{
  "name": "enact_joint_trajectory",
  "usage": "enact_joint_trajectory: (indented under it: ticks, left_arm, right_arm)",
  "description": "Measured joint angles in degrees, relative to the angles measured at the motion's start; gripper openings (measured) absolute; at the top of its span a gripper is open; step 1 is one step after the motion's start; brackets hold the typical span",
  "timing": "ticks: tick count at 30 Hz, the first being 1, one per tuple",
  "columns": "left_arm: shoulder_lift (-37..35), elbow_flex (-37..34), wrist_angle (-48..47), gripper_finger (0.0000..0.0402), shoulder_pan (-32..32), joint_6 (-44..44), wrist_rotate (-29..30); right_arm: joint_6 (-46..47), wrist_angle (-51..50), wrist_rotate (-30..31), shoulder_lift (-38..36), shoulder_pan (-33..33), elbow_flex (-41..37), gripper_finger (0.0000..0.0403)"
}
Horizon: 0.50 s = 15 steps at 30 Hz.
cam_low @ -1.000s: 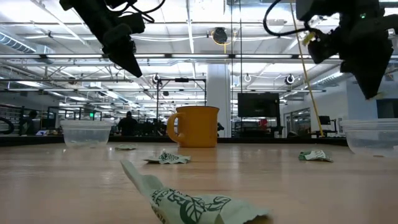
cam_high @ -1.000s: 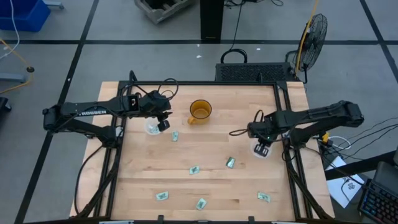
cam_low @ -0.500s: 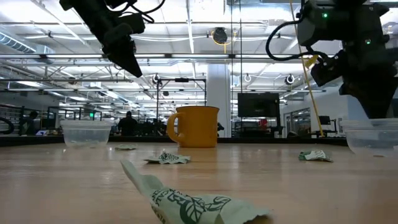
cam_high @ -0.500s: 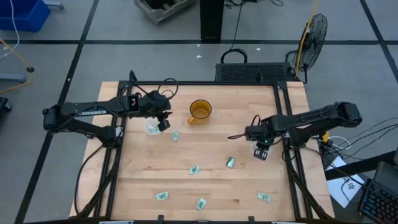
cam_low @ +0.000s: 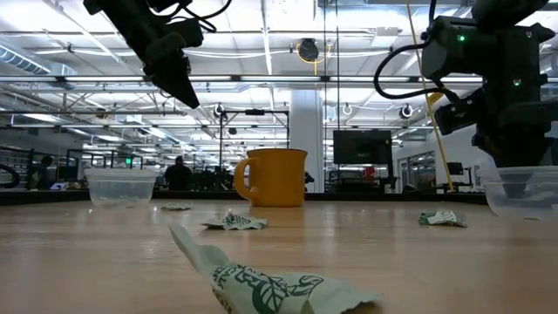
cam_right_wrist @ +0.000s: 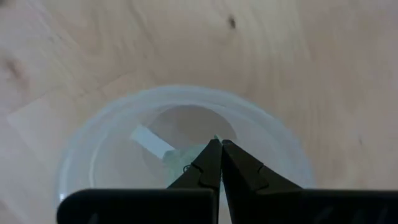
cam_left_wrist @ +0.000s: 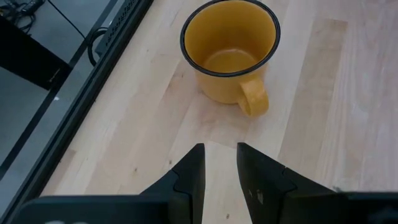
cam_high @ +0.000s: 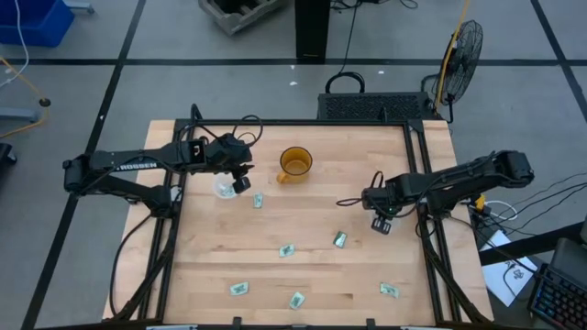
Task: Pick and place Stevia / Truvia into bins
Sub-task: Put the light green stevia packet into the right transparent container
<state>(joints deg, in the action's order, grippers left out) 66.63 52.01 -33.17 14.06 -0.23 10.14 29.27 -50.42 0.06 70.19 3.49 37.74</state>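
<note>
right wrist view: we see our right gripper (cam_right_wrist: pixel 219 149) pinched on a sachet (cam_right_wrist: pixel 180 154) over the clear cup (cam_right_wrist: pixel 106 137).

overhead down, table-level across, wrists close

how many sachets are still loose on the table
6: one by the left cup, two mid-table, three along the near edge. More may be hidden in the cups.
</note>
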Motion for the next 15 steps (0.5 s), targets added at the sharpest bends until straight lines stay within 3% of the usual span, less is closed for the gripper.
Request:
enact_joint_trajectory:
  ticks: [8,15]
  left_arm:
    - [0.0,0.0,0.0,0.0099,0.0,2.4,0.1]
    - [0.0,0.0,0.0,0.0099,0.0,2.7,0.1]
  right_arm:
    - [-0.1,-0.1,-0.7,0.0,0.0,0.0,0.0009]
    - [-0.7,0.0,-3.2,0.0,0.0,0.0,0.0073]
